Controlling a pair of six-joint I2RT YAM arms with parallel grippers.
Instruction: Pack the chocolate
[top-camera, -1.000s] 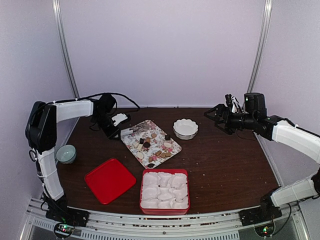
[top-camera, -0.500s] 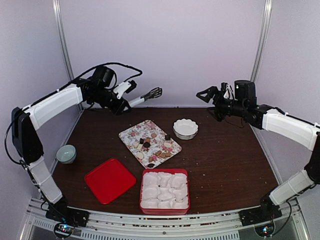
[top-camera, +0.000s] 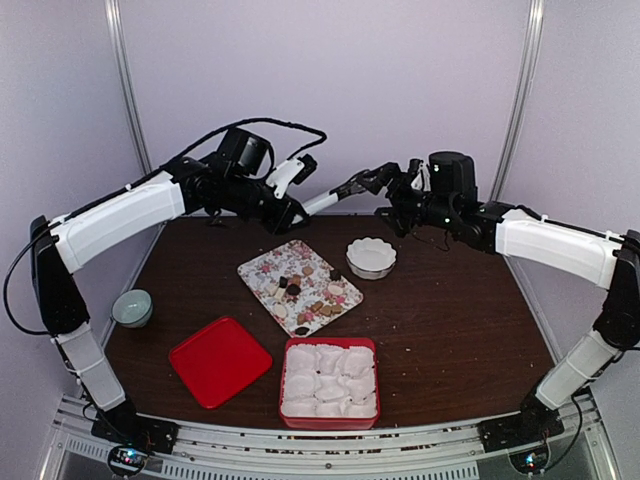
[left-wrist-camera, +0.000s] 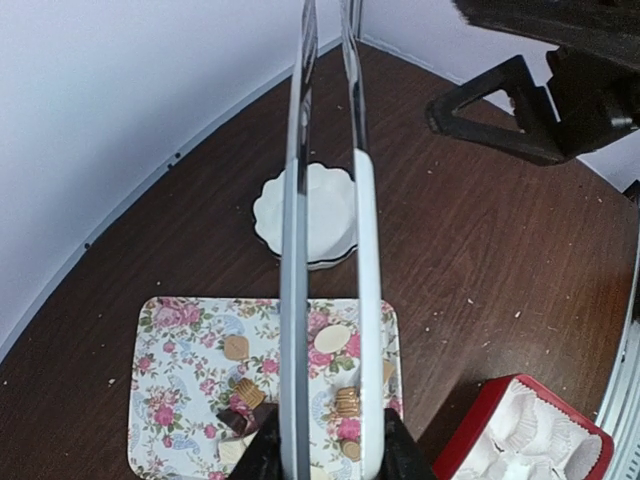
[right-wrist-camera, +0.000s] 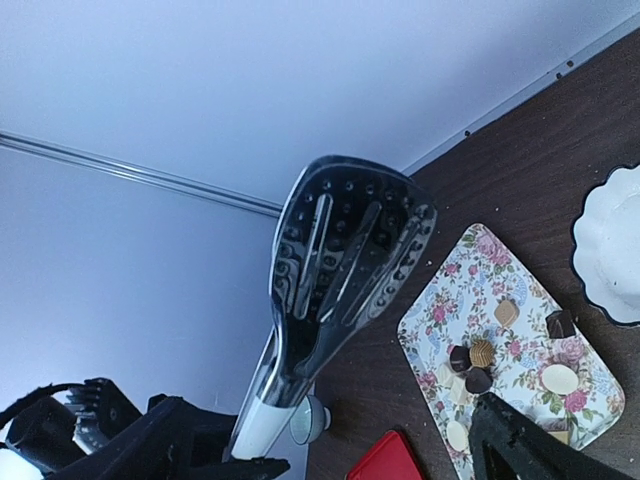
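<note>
Our left gripper (top-camera: 288, 207) is clamped on the handle of the tongs (top-camera: 335, 196). Well below those fingers, the chocolate (top-camera: 305, 290) lies scattered on the flowered tray (top-camera: 262, 268). Our right gripper (top-camera: 392, 194) has its fingers spread wide, close before the tongs' scoop end.

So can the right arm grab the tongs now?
Probably yes. The right pincer is open, and the tongs point right at it with nothing between. The left pincer holds their other end.
</note>
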